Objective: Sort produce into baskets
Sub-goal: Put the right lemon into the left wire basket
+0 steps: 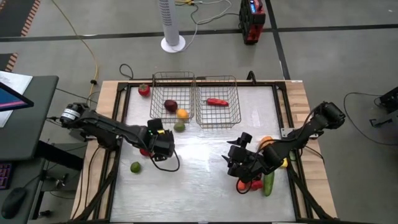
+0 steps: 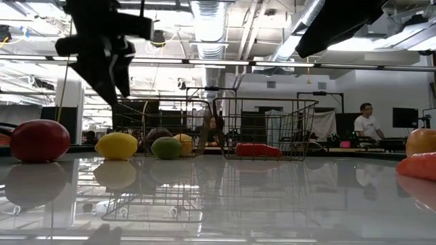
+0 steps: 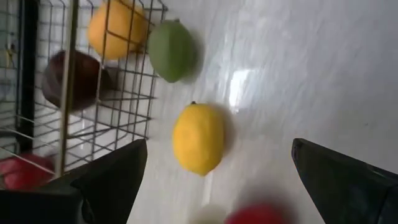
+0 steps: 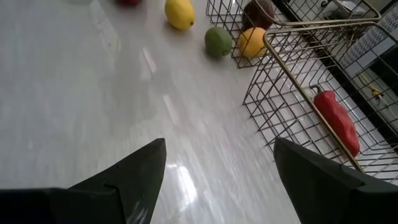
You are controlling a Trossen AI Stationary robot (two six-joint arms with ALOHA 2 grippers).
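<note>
Reaching in from the surface's (image 1: 199,186) left edge, the left arm stretches low toward the middle, its gripper (image 3: 217,171) hanging with jaws spread wide above a yellow lemon (image 3: 198,138), nothing held. A green lime (image 3: 171,50) lies just outside the left basket (image 1: 173,96), which holds a dark red apple (image 1: 170,106) and an orange (image 1: 182,114). The right basket (image 1: 217,99) holds a red chili (image 1: 217,102). The right arm bends in from the right edge, its gripper (image 4: 217,168) empty with jaws apart, near a cucumber (image 1: 268,183).
</note>
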